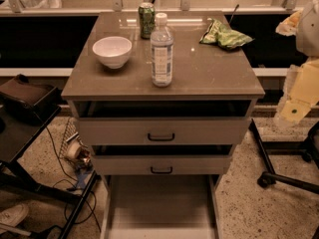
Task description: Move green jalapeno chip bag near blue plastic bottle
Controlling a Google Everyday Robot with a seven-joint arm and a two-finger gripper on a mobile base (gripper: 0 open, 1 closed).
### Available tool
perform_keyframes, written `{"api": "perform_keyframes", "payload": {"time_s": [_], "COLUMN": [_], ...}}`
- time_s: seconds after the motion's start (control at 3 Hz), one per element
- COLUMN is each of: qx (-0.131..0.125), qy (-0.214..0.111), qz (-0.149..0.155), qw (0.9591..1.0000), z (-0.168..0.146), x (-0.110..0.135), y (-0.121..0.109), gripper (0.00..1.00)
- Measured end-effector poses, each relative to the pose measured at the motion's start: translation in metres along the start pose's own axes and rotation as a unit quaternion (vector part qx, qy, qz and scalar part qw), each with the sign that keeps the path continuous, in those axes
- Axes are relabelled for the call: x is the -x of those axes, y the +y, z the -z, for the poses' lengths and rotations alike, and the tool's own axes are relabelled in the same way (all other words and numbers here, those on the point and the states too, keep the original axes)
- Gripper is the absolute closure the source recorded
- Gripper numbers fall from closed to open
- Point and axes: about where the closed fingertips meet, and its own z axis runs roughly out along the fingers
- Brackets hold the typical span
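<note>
The gripper hangs at the right edge of the view, off to the side of the table and higher than its top. I cannot tell if it is open or closed, but it holds nothing and touches nothing. The bag lies at the back right of the table top, flat and crinkly. The bottle stands near the front middle, with its cap on. The two are well apart, with bare table top between them. A can stands behind the bottle, and a bowl sits to its left (the bag should not end up by those). So I think the job has not begun. The gripper must go over to the bag, grab it, carry it, and set it down just beside the bottle.
</note>
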Motion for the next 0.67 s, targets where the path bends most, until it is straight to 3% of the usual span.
{"api": "perform_keyframes", "payload": {"time_s": [0.67], "qx": [-0.011], "qy": [0.000], "qz": [-0.009], "qw": [0.9999], "z": [0.0045], "x": [-0.0015], "y": [0.0023], "gripper": [0.00]}}
